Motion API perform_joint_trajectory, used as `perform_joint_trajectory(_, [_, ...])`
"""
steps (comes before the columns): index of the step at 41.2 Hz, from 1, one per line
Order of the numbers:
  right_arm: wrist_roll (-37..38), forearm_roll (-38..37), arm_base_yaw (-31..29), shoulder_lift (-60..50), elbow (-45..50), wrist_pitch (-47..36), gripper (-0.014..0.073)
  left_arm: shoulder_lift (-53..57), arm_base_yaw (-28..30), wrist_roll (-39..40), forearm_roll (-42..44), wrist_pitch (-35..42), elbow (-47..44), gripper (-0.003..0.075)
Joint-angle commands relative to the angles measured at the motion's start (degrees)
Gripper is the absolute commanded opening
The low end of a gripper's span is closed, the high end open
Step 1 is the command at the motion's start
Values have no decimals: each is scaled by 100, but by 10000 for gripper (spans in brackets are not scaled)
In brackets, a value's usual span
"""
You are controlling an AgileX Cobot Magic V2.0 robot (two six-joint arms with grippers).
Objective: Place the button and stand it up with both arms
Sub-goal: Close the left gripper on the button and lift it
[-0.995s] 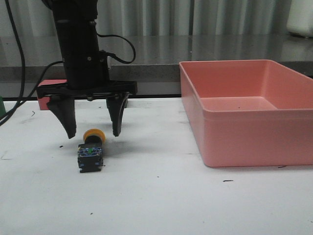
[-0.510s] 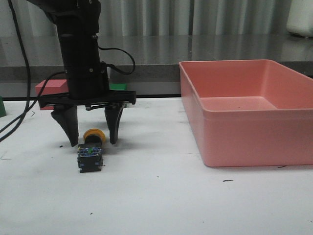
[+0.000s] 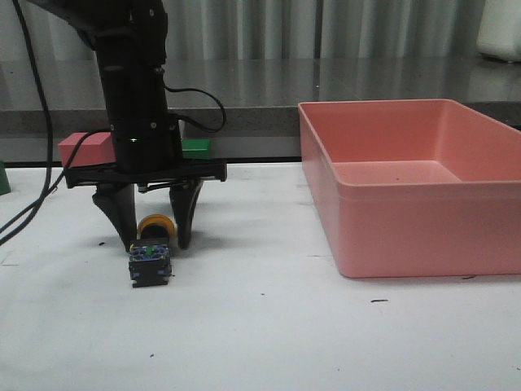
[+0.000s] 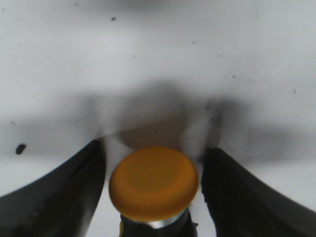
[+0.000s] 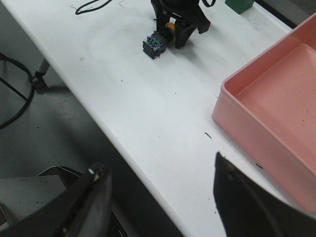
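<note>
A large pink bin [image 3: 407, 187] dominates the right half of the front view, sitting open-topped on a white table [image 3: 269, 334] speckled with small dark marks. At the table's far edge, left of centre, a pink block [image 3: 81, 148] and a green block [image 3: 195, 147] lie low against a grey counter [image 3: 326, 90] running across the upper frame, with pale pleated curtains [image 3: 366, 28] behind it. A sliver of another green object [image 3: 3, 177] shows at the far left edge. In the right wrist view, grey floor [image 5: 34, 123] fills the left side beyond the table edge, crossed by a black cable [image 5: 15, 94].
</note>
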State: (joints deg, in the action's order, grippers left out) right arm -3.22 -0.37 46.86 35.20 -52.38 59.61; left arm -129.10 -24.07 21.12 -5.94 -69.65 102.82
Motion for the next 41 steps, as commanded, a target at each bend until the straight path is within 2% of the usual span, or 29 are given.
perform_joint_trajectory(1, [-40,-6,-29,10,-148,-313,471,290,20,-40,-161,-274,143,395])
perform_joint_trajectory(7, [-40,-6,-29,10,-148,-313,471,290,20,-40,-161,-274,143,265])
perform_joint_trajectory(10, [-40,-6,-29,10,-148,-306,471,314,20,-92,-125,-274,143,235])
perform_joint_trajectory(21, [-40,-6,-29,10,-148,-306,471,778,20,-521,-16,-274,143,230])
perform_joint_trajectory(30, [-40,-6,-29,10,-148,-306,471,1477,20,-540,885,-274,22,230])
perform_joint_trajectory(38, [-40,-6,-29,10,-148,-306,471,2370,20,-576,1422,519,-888,230])
perform_joint_trajectory(41, [-40,-6,-29,10,-148,-306,471,2731,42,-816,1515,854,-1350,230])
